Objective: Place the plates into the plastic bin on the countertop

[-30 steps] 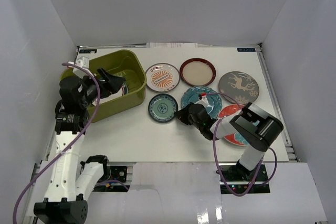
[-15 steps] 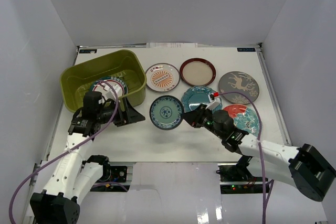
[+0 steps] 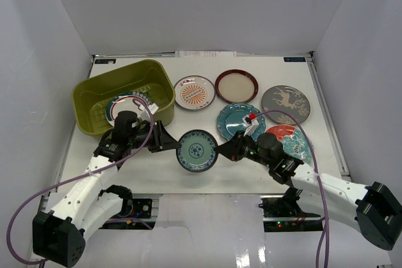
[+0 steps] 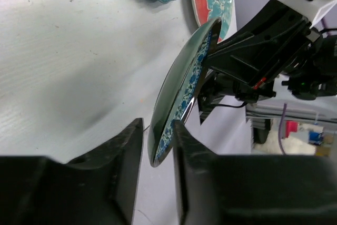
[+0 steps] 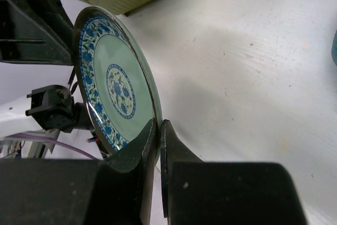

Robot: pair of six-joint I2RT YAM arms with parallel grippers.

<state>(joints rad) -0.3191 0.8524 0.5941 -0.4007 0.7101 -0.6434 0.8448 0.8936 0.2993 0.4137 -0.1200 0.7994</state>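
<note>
Far left on the counter [image 3: 207,64]: the plastic bin [image 3: 85,108], with the white green-ringed plate [image 3: 129,106] already lying inside. One of seven in, six left, as far as can be seen.

Just right of the bin, the left claw [image 3: 169,144], pointed at the small blue-green plate [image 3: 196,150], held face up, tilted, above the counter's near side. At that plate's right edge, the right claw [image 3: 221,149], clenched on the rim. Probably a handover in mid-air, bound for the bin.

Further back and right, flat on the counter and untouched: the orange sunburst plate [image 3: 194,92], the red-rimmed cream plate [image 3: 237,86], the teal plate [image 3: 235,117], the grey deer plate [image 3: 286,105], and the red floral plate [image 3: 295,136], this last partly under the right arm.

Only from overhead: the whole layout and the count. Only from the left wrist: left fingers [image 4: 121,151] spread either side of the small plate's rim, a gap showing beside it, so still closing, not yet gripping. Only from the right wrist: right fingers [image 5: 131,151] pinched tight on the rim, plus the plate's blue floral face and a corner of the bin behind.
</note>
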